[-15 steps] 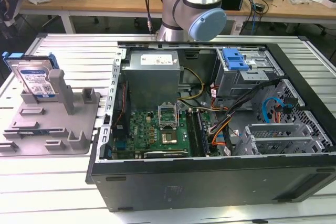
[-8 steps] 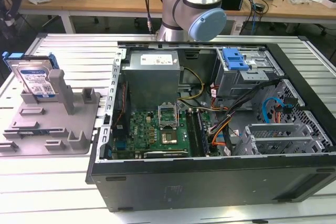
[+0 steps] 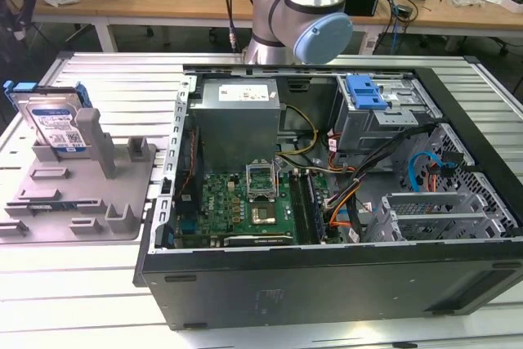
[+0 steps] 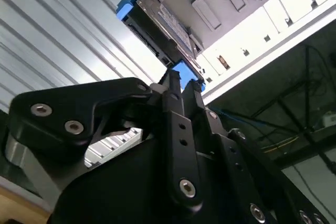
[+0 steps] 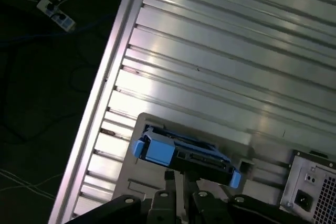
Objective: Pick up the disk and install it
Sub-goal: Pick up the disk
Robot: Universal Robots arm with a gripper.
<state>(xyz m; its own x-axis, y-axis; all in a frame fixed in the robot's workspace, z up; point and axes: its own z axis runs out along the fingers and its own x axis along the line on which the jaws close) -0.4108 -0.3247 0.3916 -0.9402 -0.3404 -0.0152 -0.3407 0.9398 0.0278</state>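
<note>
Disk (image 5: 181, 150) stands on edge in the grey tray (image 3: 57, 214), long side crosswise just beyond the gripper (image 5: 178, 176). Can't tell if that's open or closed

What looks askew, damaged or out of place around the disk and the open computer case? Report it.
Nothing stands out as damaged or spilled. The disk leans back rather than standing upright in the grey fixture tray, at the exterior view's left. Cables lie loose inside the open computer case.
</note>
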